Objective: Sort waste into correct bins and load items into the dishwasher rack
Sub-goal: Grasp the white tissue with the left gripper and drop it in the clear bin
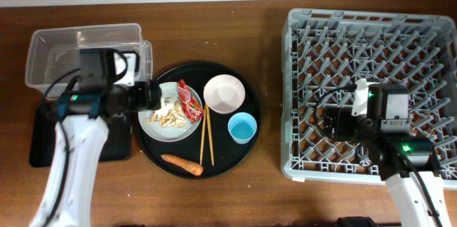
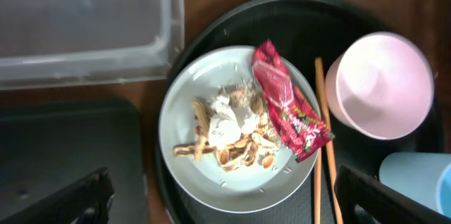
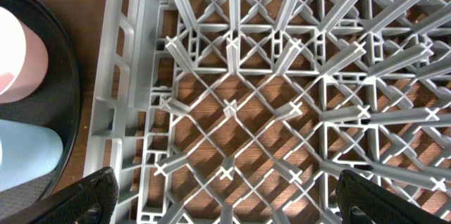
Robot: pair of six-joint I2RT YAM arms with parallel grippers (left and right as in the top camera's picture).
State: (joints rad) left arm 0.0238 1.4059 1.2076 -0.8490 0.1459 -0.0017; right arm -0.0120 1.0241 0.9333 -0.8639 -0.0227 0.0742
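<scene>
Left end effector [image 2: 224, 176], jaws spread and empty, over grey plate [image 2: 184, 115]; red crinkled wrapper [image 2: 289, 104] at three o'clock judged light, slippery: pinch its middle.

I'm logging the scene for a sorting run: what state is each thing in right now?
clear tub, empty
flat black tray, empty where visible
grey plate, carrying red wrapper, tissue, food scraps
white bowl, upright, empty
light-blue cup, upright, empty
chopsticks, lying on round black tray
carrot, lying on round black tray
dishwasher rack, empty where visible
left gripper, open, above plate
right gripper, open, above rack
</scene>
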